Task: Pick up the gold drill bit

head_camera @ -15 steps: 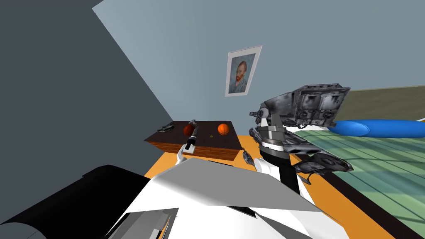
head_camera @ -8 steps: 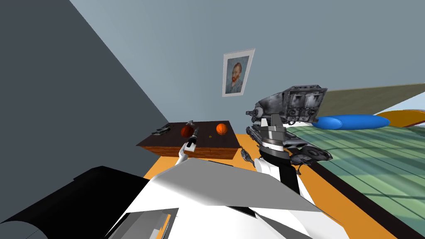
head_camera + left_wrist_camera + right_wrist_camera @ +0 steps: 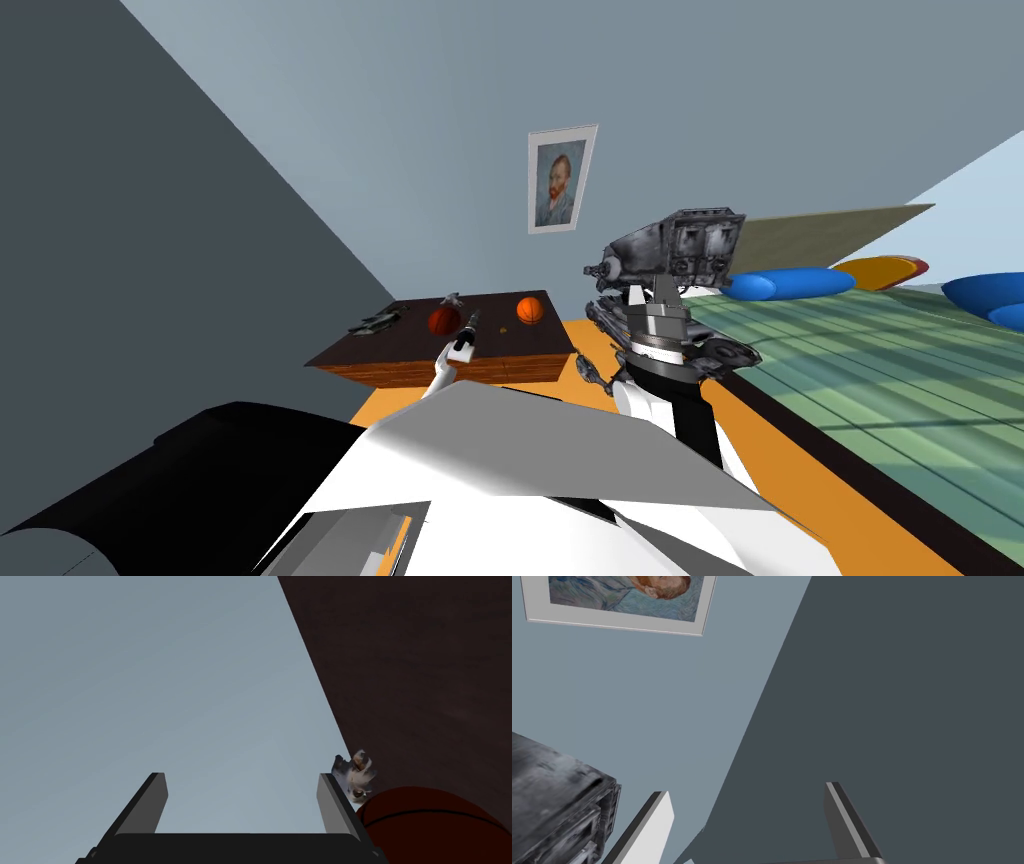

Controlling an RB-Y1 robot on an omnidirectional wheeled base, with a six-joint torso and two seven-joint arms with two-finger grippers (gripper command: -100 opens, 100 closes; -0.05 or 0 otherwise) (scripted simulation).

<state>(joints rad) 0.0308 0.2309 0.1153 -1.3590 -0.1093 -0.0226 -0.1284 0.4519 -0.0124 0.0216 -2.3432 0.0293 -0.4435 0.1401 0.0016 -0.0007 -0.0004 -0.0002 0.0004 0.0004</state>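
Your left gripper hung open over the counter, beside the dark red ball; your right gripper was raised, open too. The gold drill bit lay near the orange ball. It looked light, stiff and slippery, best pinched mid-shank. Since a second ago the head camera swung, not the things.

The left forearm is rendered white and ends in a white block and a dark gripper body. The right forearm is drawn as a black segment beside a rounded white joint, and is topped by a grey banded wrist. The left gripper is made up of a black box and two thin, slanted grey blades. On the right gripper, one blade is lit near-white and the other is dark grey with a paler edge.
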